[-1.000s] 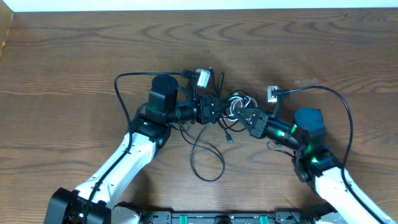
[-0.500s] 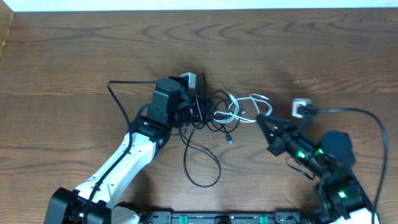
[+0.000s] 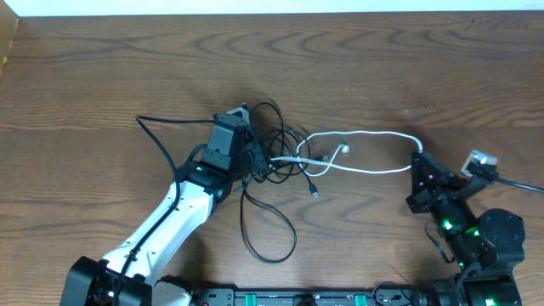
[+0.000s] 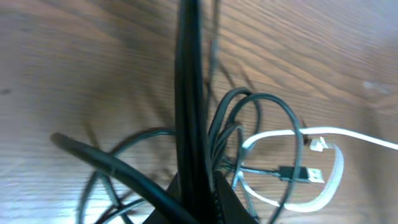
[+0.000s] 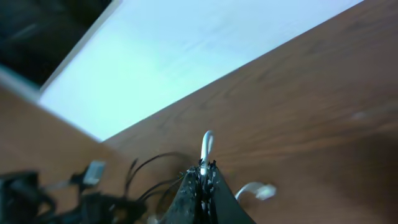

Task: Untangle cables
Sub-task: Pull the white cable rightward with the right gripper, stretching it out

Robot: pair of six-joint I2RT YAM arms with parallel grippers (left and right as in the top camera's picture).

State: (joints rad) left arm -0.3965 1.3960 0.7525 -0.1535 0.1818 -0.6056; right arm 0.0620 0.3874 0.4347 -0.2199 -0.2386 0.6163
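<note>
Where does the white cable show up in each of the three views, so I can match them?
Overhead: the white cable runs from the centre out to the right gripper, right of middle.
Left wrist: it curves in along the right side.
Right wrist: it rises from the gripper's tips, bottom centre.
Shared landmark: the black cables tangled at its far end.

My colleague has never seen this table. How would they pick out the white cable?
On the brown wooden table, find the knot of thin black cables at the left gripper, near the middle. The thin white cable leaves that knot rightward in a long arc, ending in the shut right gripper. It is the only white cord; its neighbours are black.
</note>
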